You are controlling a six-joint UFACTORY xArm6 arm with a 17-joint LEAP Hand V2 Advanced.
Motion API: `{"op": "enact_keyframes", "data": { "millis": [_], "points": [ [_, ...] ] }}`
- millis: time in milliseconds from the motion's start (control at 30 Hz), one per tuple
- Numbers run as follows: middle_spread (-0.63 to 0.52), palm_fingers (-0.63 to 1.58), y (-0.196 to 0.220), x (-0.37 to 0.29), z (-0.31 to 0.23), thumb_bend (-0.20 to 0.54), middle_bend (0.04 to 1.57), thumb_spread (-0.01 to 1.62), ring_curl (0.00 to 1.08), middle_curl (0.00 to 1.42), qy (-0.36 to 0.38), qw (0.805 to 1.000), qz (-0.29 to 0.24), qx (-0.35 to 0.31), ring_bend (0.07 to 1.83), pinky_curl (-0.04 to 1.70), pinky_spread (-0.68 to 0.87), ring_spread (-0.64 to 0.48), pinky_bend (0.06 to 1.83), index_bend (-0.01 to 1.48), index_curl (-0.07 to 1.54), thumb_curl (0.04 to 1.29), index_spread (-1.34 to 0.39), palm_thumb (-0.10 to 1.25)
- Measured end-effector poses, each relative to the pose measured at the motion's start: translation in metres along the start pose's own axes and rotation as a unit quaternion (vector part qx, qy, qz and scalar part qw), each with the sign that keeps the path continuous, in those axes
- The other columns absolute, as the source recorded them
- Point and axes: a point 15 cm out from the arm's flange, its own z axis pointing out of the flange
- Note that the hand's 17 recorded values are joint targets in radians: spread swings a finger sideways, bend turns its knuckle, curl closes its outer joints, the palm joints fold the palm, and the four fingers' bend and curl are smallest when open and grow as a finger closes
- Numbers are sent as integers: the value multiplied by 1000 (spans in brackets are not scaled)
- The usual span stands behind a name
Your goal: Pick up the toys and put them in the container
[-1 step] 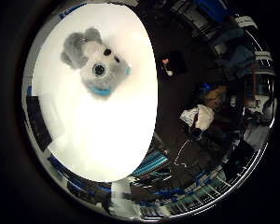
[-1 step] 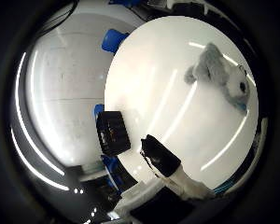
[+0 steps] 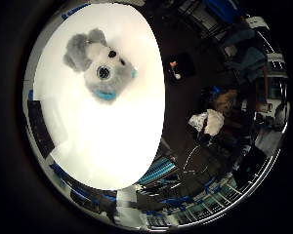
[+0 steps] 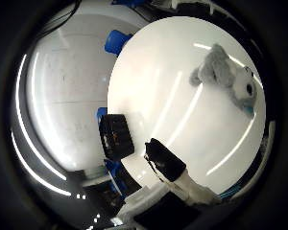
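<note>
On the round white table (image 4: 153, 86), which takes up most of both palm views, wide bare surface is seen mostly on one side of the toy. A black container (image 4: 116, 136) is set at the table's rim, partly over the edge, well apart from the toy. A grey and white plush dog (image 3: 100, 66) with blue inner ears is seen lying flat on the tabletop, nearer the rim opposite the container, untouched. Of the hand (image 4: 175, 175) only one black-tipped finger is shown, stretched out straight above the table near the container, with nothing held.
</note>
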Motion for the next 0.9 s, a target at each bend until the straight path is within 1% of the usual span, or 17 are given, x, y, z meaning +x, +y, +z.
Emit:
{"op": "enact_keyframes", "data": {
  "millis": [200, 333, 667, 900],
  "points": [
    [218, 70, -5, 20, 25, -19, 265, 1168, 230, 321, -4, 999, 25, -20, 415, 300, 522, 285, 596, 152, 290, 323, -211, 548],
    [219, 76, -19, 30, 36, -19, 256, 1165, 231, 323, 3, 999, 36, -17, 409, 295, 521, 286, 592, 152, 277, 323, -206, 553],
    [219, 85, -46, 39, 43, -20, 241, 1158, 235, 327, 15, 999, 44, -15, 395, 287, 521, 286, 585, 154, 269, 327, -205, 560],
    [220, 84, -54, 35, 64, -20, 236, 1155, 237, 328, 43, 998, 29, -28, 385, 286, 521, 288, 587, 151, 266, 326, -205, 565]
  ]
}}
